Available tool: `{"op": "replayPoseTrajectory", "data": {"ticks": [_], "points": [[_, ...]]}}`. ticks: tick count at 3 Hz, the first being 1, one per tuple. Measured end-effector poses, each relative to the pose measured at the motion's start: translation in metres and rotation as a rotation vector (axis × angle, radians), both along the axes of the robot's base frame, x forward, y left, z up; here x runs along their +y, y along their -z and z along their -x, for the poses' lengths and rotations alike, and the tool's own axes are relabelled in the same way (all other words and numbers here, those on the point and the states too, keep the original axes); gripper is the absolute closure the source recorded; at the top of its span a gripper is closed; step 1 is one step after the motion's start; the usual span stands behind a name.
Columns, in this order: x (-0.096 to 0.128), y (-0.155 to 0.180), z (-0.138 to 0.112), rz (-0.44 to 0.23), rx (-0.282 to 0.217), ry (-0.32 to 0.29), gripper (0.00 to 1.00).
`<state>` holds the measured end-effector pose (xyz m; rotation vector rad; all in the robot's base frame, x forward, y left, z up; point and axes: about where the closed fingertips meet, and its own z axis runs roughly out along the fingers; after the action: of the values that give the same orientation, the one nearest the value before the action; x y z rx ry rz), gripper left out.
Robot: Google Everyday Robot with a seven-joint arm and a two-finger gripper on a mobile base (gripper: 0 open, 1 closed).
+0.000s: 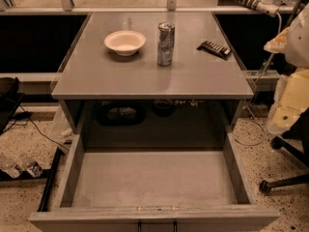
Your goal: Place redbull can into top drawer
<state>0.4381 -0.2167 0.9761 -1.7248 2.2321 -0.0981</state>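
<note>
The redbull can (165, 44) stands upright on the grey tabletop (145, 76), right of centre, slim and silver-blue with a shiny top. The top drawer (154, 180) is pulled fully open below the table's front edge; its flat grey bottom is bare and its dark handle (157, 225) shows at the bottom edge of the view. My gripper is partly in view. Only a white and yellowish part of it shows at the right edge, beside the table.
A white bowl (125, 42) sits left of the can. A flat dark ribbed packet (214, 49) lies near the table's right edge. Plastic bottles (19, 166) and cables lie on the floor at left. A chair base (285, 178) stands at right.
</note>
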Motion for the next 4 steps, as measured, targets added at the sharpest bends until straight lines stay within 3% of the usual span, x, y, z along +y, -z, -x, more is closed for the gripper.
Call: {"op": "replayPoseTrajectory", "data": {"ticks": [1, 2, 3, 4], "points": [[0.0, 0.0, 0.0, 0.0, 0.0, 0.0, 0.0], [0.011, -0.004, -0.022, -0.029, -0.025, -0.013, 0.0], [0.024, -0.007, -0.069, -0.06, -0.024, -0.03, 0.0], [0.028, -0.025, -0.123, -0.167, -0.095, -0.027, 0.0]]}}
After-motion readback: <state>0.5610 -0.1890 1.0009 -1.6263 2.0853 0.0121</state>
